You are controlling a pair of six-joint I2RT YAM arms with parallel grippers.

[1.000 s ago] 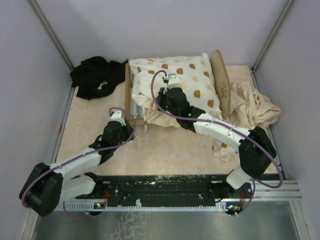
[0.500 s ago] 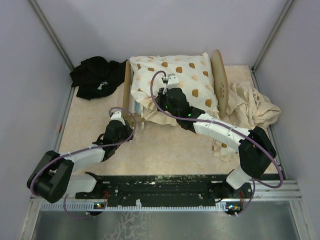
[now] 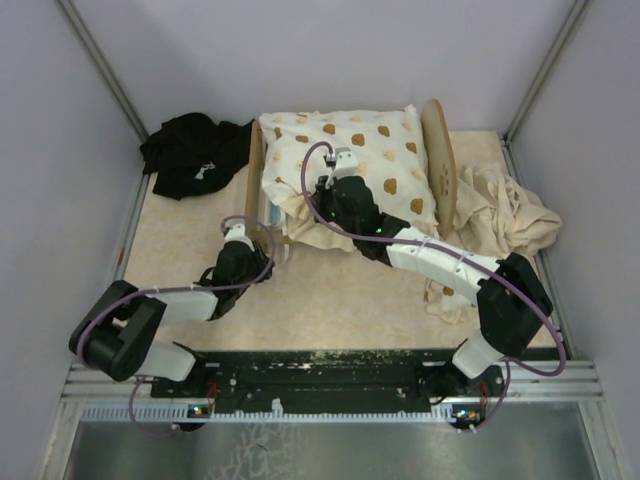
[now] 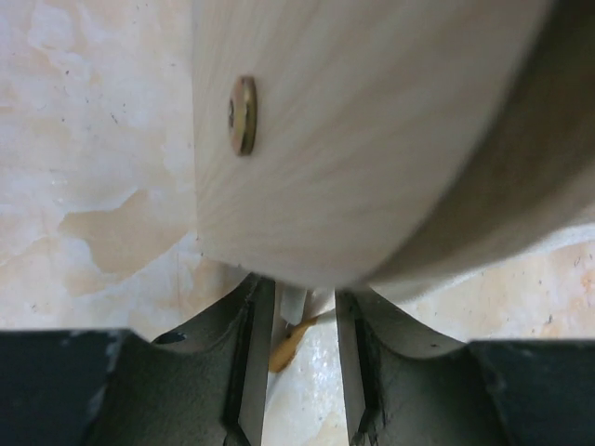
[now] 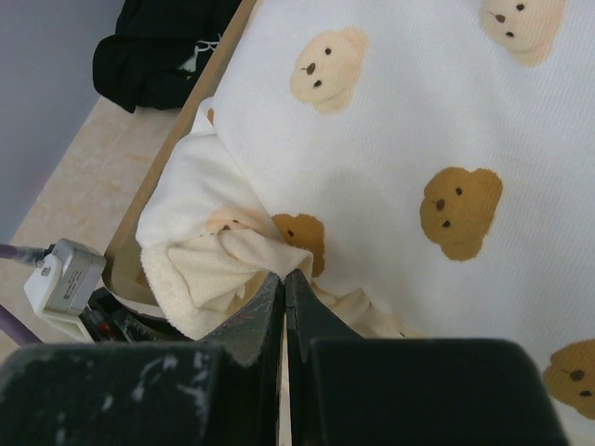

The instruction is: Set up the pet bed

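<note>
Light wood, smooth w/ fine grain: the pet bed (image 3: 441,160) sits at 12 o'clock on the bench (image 3: 330,290), long axis running 9-to-3, w/ a rounded headboard at the 3 o'clock end and a lower board at the 9 o'clock end. A plump cream cushion (image 3: 385,150) w/ brown bear-face prints and a ribbed, soft weave lies on top and covers nearly all of the frame; its near-left corner is folded and rumpled, and a fluffy, towel-like layer shows there in the right wrist view. Right fingers (image 5: 284,283) are pressed together, tips against that folded corner; can't tell if any fabric is caught btwn them. Left fingers (image 4: 263,325) stand apart w/ a narrow gap at the 9 o'clock end of the bed. In the left wrist view the curved lower edge of the board fills the frame just ahead of the tips, w/ a round brass-coloured screw (image 4: 243,114) set in its face. A pale sliver shows in the gap, too blurred to name. Crumpled black cloth (image 3: 190,155) lies at 10 o'clock, just beside the bed's low end. Plain beige cloth (image 3: 500,215) is heaped at 3 o'clock against the headboard side. Bench top is a mottled cream, stone-like pattern.
</note>
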